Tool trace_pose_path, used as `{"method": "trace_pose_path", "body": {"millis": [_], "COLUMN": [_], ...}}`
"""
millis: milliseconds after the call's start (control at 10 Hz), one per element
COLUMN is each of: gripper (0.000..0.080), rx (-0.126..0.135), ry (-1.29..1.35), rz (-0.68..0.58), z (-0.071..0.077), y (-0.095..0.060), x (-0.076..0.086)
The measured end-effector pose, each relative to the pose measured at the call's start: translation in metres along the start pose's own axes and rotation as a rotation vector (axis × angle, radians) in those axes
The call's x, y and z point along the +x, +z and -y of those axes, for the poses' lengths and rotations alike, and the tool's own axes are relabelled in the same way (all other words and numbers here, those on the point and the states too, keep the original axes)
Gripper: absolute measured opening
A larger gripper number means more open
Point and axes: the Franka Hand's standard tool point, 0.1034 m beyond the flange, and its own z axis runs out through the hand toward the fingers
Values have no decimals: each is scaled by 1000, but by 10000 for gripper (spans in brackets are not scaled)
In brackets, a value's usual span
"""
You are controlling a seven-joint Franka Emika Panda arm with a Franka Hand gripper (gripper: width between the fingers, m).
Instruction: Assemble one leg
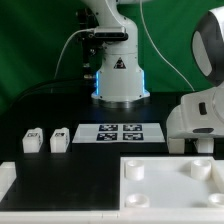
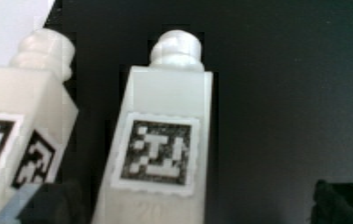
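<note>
Under the wrist camera, the leg [image 2: 164,135] lies flat on the dark surface [image 1: 95,152], tag face up. Its long axis runs straight away from the pincer [image 2: 187,205], rounded tip at the far end. Dark fingers [image 2: 351,200] seem to flank it across its narrow width, so the pincer reads as wide and holding nothing, though one side is blurred. A second leg [image 2: 16,120] lies just beside it, parallel, with only a slim dark gap between them and no contact visible. Judgement: the descent turns on that gap, since one finger must drop into it without nudging the neighbour; the other flank has free room. In the exterior view, the white panel [image 1: 170,192] with round corner recesses fills the near edge towards the exterior view's right. Behind it the wrist housing [image 1: 195,118] hangs low by the exterior view's right edge, the ends of two white legs showing beneath. Towards the exterior view's left edge stand an outer block [image 1: 32,140] and an inner block [image 1: 60,138], both tagged and leg-shaped, well apart from the arm. These are not the pair in the wrist view. The marker board [image 1: 120,132] lies mid-surface; the robot base [image 1: 120,75] is at the far edge.
</note>
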Motion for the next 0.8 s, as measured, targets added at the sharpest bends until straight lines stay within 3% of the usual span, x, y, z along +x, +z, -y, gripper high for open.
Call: {"method": "trace_pose_path", "body": {"millis": [400, 500, 600, 700, 800], "gripper": [621, 447, 447, 291, 291], "rx": [-3, -3, -3, -3, -3], "ry": [-2, -2, -2, -2, -2], "rz": [5, 5, 6, 6, 6], "z": [1, 1, 1, 1, 1], "y": [3, 3, 3, 3, 3], "x": [0, 0, 0, 0, 0]}}
